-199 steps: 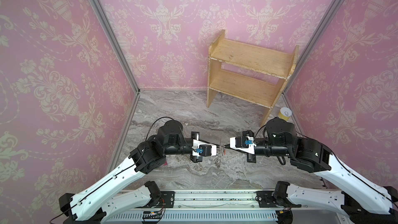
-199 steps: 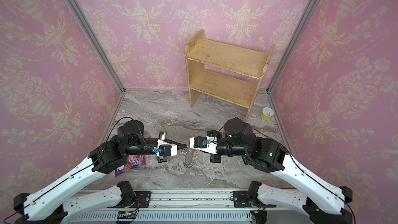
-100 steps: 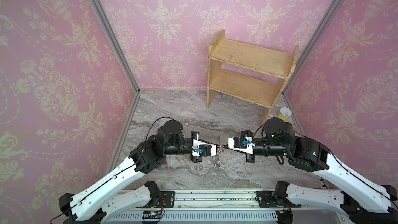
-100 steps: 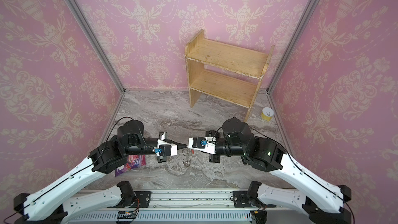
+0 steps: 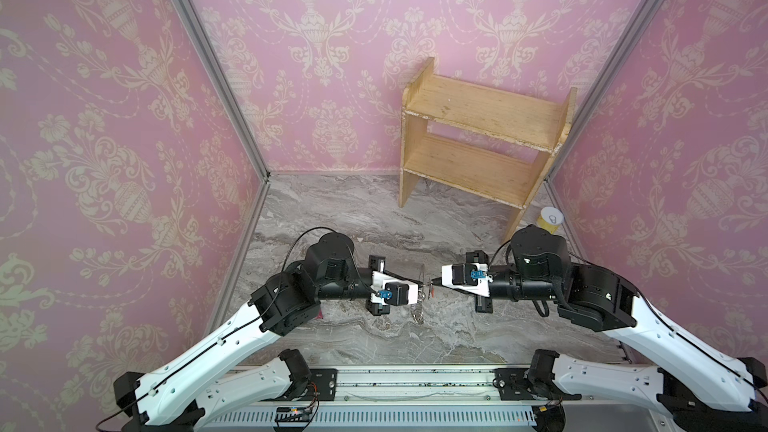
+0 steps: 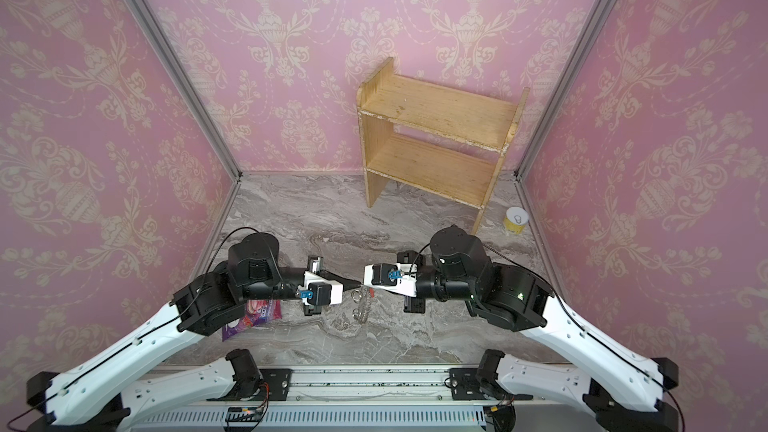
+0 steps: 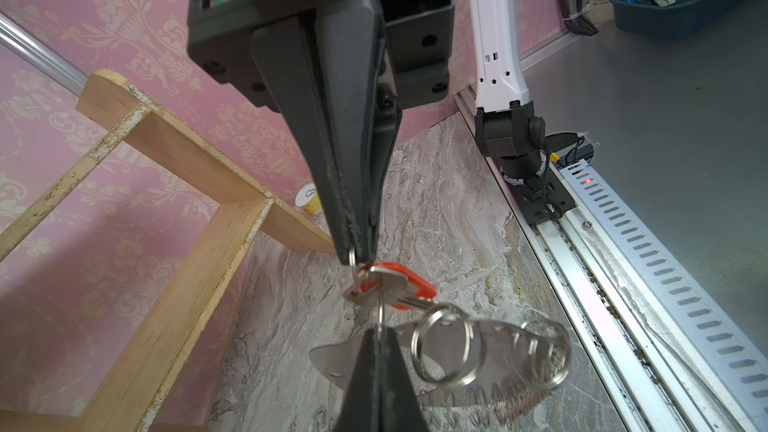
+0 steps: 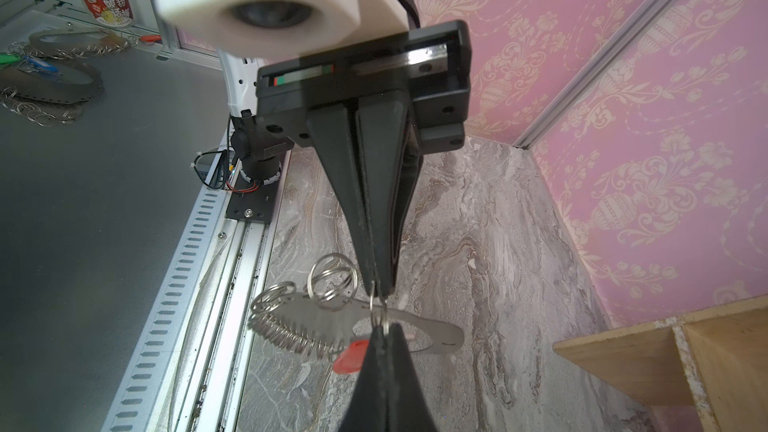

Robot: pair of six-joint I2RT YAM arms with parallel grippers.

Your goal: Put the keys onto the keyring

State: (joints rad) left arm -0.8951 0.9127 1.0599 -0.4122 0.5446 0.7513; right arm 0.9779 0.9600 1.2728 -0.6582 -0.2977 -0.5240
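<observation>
Both grippers meet tip to tip above the marble floor. My left gripper (image 7: 379, 328) (image 5: 424, 284) is shut on a small split ring of the keyring, and my right gripper (image 8: 380, 326) (image 5: 433, 281) holds the keys. The keys (image 7: 390, 284), a silver key with a red-orange tag (image 8: 349, 353), sit at this ring; whether they are threaded on it I cannot tell. The keyring (image 7: 469, 342) (image 8: 328, 315), a flat grey metal crescent edged with several split rings, hangs just below the tips, also seen as dangling rings (image 6: 361, 305).
A wooden two-tier shelf (image 5: 478, 147) stands at the back right with a yellow can (image 5: 549, 218) beside it. A purple snack packet (image 6: 253, 317) lies under the left arm. The slotted metal rail (image 5: 374, 384) runs along the front edge.
My right gripper has hardly moved. The left arm has stayed put, and both grippers stayed shut.
</observation>
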